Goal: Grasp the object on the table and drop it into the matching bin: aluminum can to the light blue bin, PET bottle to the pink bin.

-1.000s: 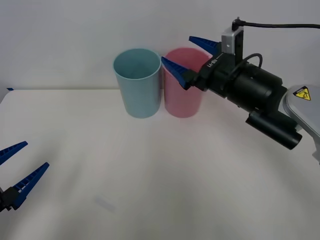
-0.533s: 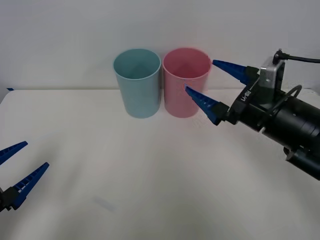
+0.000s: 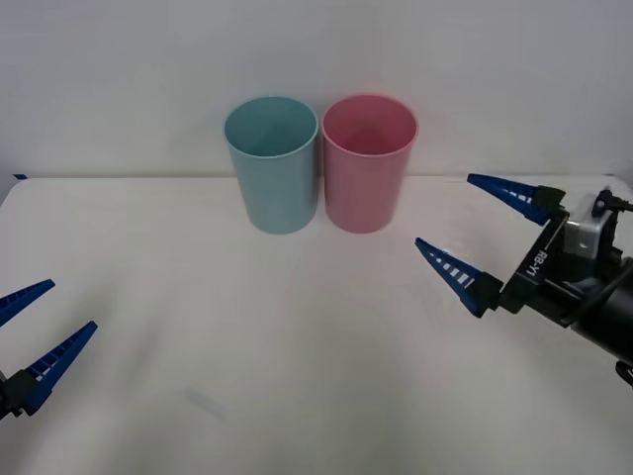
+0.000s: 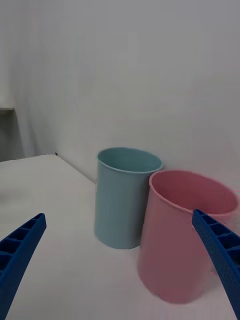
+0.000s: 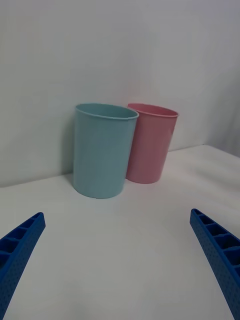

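Two bins stand upright side by side at the back of the white worktop (image 3: 297, 317), nearly touching: one light blue bin (image 3: 272, 163) and one pink bin (image 3: 368, 161). Two tools hover with fingers spread apart and nothing between them: the right tool (image 3: 492, 237) near the pink bin, the left tool (image 3: 40, 327) low at the worktop's left edge.

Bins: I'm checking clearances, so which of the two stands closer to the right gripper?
The pink bin; the light blue bin stands beyond it from the open right gripper.
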Robot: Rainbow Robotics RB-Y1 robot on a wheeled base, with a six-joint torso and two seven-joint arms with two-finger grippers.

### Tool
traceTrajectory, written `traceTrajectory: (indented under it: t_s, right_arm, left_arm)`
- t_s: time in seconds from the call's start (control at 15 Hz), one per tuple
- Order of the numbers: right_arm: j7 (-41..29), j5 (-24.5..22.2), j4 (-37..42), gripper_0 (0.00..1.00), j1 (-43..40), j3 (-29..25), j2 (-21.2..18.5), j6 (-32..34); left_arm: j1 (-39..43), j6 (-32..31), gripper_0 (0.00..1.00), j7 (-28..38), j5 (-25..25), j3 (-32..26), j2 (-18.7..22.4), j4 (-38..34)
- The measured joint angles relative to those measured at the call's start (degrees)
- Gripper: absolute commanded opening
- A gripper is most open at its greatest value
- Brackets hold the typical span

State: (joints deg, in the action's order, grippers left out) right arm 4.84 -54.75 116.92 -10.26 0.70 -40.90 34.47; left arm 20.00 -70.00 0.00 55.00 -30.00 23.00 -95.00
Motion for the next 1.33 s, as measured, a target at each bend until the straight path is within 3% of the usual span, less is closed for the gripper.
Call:
traceTrajectory:
  t_s: [0.27,0.73,1.13,1.33]
  right_arm:
    - [3.77,0.00,-2.15,1.00,-6.23,-6.43,4.25,8.27]
    - [2.75,-1.04,-13.92,1.00,-7.54,-18.68,11.24,29.39]
    - [2.97,-1.02,-23.93,1.00,-7.65,-24.99,13.49,39.94]
    - [2.96,-1.02,-26.14,1.00,-8.48,-26.45,13.72,41.65]
  left_arm:
    - [0.00,0.00,1.00,0.00,0.00,0.00,0.00,0.00]
    - [0.00,0.00,1.00,0.00,0.00,0.00,0.00,0.00]
    - [0.00,0.00,1.00,0.00,0.00,0.00,0.00,0.00]
    - [0.00,0.00,1.00,0.00,0.00,0.00,0.00,0.00]
